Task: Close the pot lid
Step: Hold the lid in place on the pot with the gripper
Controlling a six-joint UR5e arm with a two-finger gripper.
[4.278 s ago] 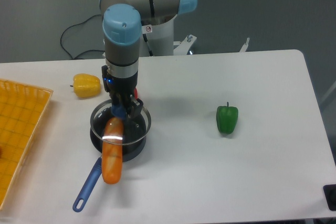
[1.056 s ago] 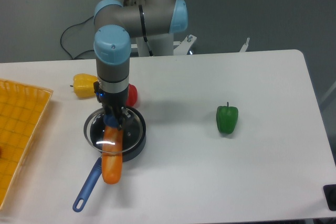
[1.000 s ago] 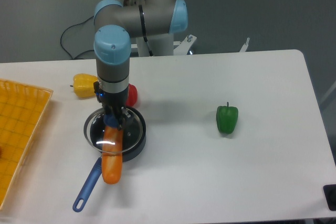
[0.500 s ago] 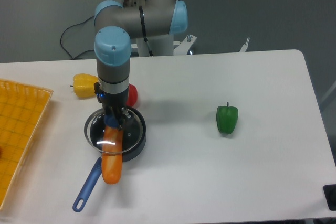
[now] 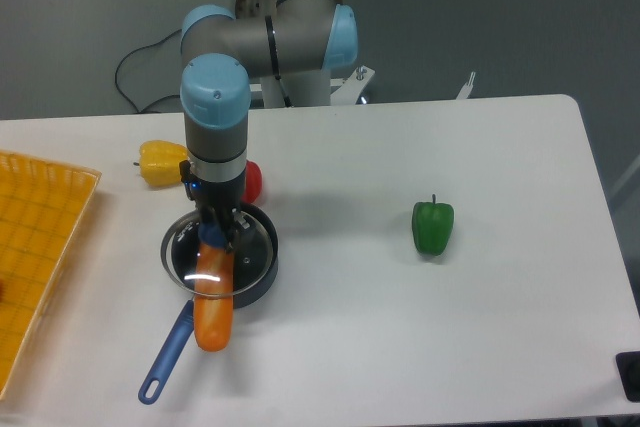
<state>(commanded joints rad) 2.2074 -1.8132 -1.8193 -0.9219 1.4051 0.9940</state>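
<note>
Barely shifted, the arm points straight down, gripper (image 5: 214, 234) clamped on the pot lid (image 5: 222, 251) knob.

the robot arm (image 5: 268, 32) has silver-grey tube links and light blue joint caps, a white base with a small round red-ringed sticker, a black cable trailing behind, and a black gripper (image 5: 216, 230).
</note>
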